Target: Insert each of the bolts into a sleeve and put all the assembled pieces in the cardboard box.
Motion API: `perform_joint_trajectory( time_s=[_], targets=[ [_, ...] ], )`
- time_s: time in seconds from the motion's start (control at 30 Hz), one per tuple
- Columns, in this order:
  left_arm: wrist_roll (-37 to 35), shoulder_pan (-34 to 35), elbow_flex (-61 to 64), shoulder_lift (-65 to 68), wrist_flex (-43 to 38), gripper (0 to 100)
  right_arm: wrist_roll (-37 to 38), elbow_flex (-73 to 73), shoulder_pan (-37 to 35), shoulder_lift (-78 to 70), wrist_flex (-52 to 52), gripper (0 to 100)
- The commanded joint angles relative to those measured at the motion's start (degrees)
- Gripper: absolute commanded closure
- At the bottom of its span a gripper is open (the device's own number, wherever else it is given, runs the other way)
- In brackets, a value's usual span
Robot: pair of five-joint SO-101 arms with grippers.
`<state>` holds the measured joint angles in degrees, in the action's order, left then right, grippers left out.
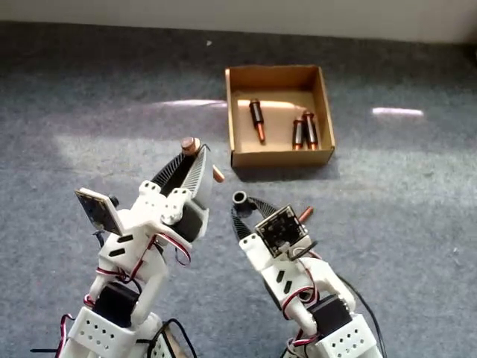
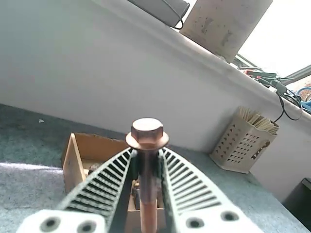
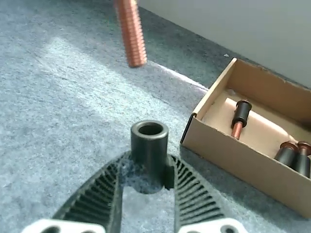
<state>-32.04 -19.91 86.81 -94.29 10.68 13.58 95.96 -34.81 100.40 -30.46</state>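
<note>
My left gripper (image 1: 192,154) is shut on a copper bolt (image 1: 203,158), which is tilted with its hex head (image 2: 147,134) above the fingertips and its threaded end (image 3: 130,34) hanging lower. My right gripper (image 1: 240,206) is shut on a dark sleeve (image 3: 149,144) held upright with its bore open upward. The sleeve (image 1: 240,198) sits just below and to the right of the bolt's tip, apart from it. Behind both stands the cardboard box (image 1: 282,157), which holds three assembled pieces (image 1: 257,119).
Grey carpet covers the table. The end of another copper bolt (image 1: 305,214) shows beside the right arm's camera. The box's near wall (image 3: 243,165) is close ahead of the sleeve. In the left wrist view a perforated holder (image 2: 240,143) stands by the far wall.
</note>
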Motion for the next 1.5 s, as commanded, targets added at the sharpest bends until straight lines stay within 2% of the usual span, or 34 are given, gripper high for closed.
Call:
perform_joint_trajectory(
  time_s=[0.0, 0.33, 0.5, 0.67, 0.87, 1.0, 1.1, 1.27, 1.47],
  targets=[
    [0.44, -4.0, -0.4, -1.01, -1.41, 99, 0.97, 8.57, -0.66, 0.66, 1.63, 99.2],
    [0.44, -7.16, 2.95, -1.01, -1.14, 99, 0.97, 8.57, -0.57, 0.75, 1.63, 99.2],
    [0.44, -9.01, 2.77, -1.63, 3.25, 99, 0.97, 8.57, -0.4, 0.75, 1.63, 99.2],
    [4.31, -11.38, 3.03, -1.63, 5.45, 99, 0.97, 8.57, -0.31, 0.66, 1.63, 99.2],
    [4.48, -11.03, 4.44, -1.63, 5.54, 99, 0.97, 8.57, -0.31, 0.75, 1.63, 99.2],
    [8.53, -11.03, 4.35, -1.27, 6.33, 91, 0.97, 8.57, -0.22, 0.75, 1.63, 99.2],
    [8.0, -11.12, 3.12, -1.54, 11.78, 84, 0.88, 8.57, -0.22, 0.66, 1.63, 99.2],
    [8.09, -11.03, -0.75, -1.63, 18.99, 83, 0.88, 8.57, -0.22, 0.66, 1.63, 99.2],
    [8.09, -11.03, -0.66, -1.63, 19.43, 81, 0.88, 8.57, 0.22, 0.66, 1.63, 99.3]
  ],
)
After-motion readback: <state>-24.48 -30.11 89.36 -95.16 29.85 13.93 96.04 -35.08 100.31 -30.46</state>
